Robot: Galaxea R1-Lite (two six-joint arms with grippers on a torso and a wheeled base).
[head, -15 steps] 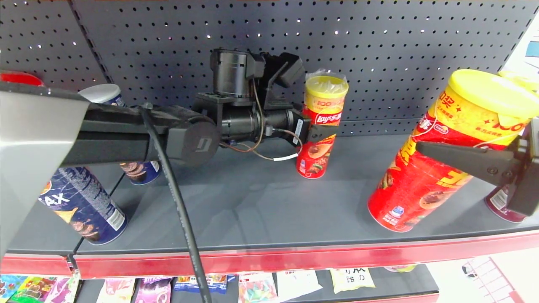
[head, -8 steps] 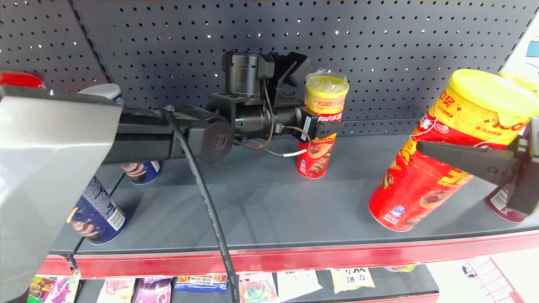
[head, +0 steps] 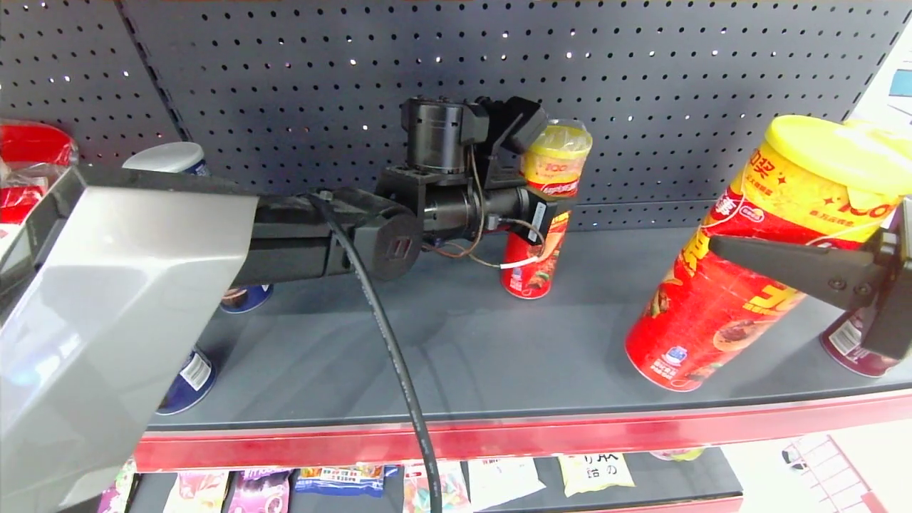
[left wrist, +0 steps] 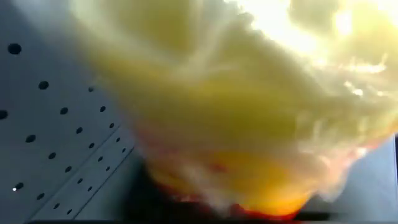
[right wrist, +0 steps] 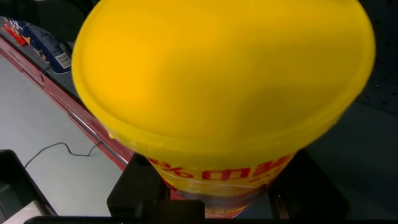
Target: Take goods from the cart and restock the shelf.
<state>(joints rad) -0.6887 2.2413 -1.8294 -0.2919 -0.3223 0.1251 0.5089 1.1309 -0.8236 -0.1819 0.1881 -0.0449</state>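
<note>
The left gripper, clamped on the far can, had pushed it, roughly upright, toward the back wall; the right gripper clamped the tilted near can.

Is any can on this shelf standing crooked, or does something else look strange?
Yes. The big red can near the front edge of the shelf leans strongly, its top toward the right, held in the right hand. The small can at the back has crumpled clear wrap over its lid.

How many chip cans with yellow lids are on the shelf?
2 clearly: the back can, at the middle, in the left pincer; the front can, tilted at the right, in the right pincer. A half-hidden can behind it may make three.
</note>
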